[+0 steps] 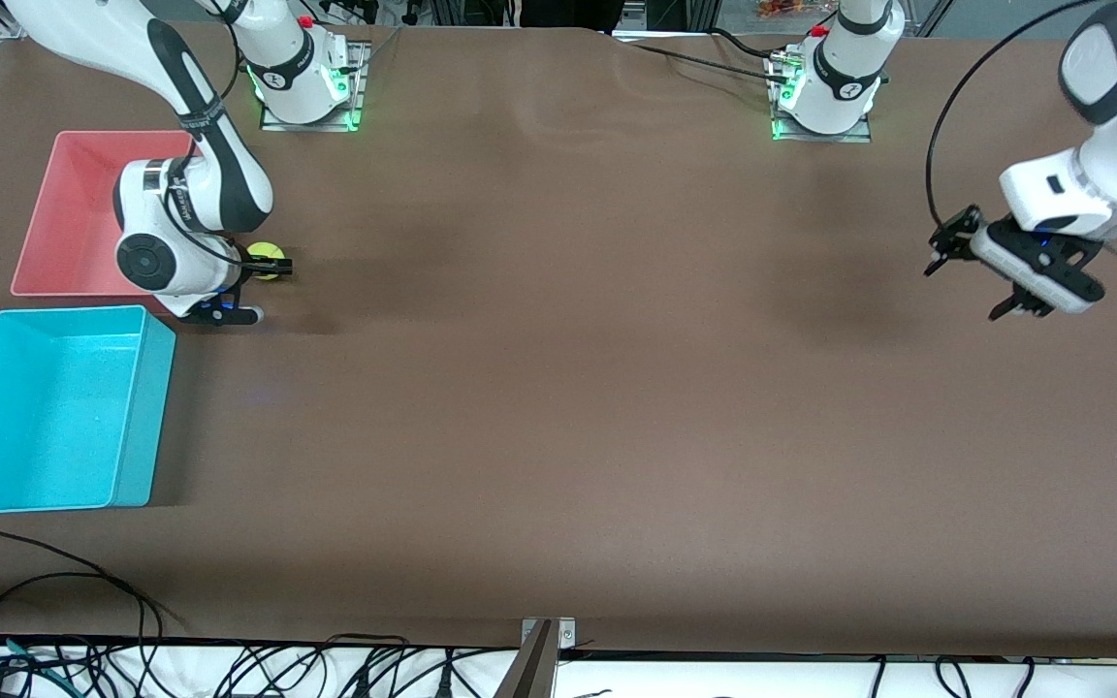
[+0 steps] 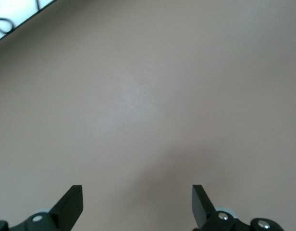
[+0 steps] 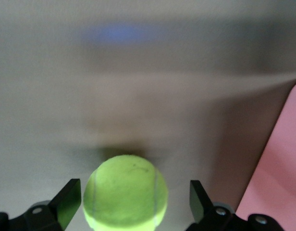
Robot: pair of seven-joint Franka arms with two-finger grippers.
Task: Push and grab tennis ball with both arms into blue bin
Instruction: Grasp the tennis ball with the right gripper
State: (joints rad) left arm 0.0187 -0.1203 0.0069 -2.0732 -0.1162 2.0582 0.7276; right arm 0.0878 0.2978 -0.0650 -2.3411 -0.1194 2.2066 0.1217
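While our right gripper [image 3: 131, 202] stands spread wide, the tennis ball [image 3: 125, 191] sits between its fingers [image 3: 66, 199] on the desk [image 1: 558, 407], fuzzy yellow-green with a pale curved seam, beside the pink bin [image 1: 64, 213]. Our left gripper [image 2: 137, 204] waits open over bare desk, well apart from the blue bin [image 1: 146, 407].

The right arm's wrist is covering part of the pink bin [image 1: 74, 208] in the front view. In the right wrist view the ball's [image 3: 125, 192] lower edge is running off the frame, and the table [image 3: 148, 86] is blurring into streaks.
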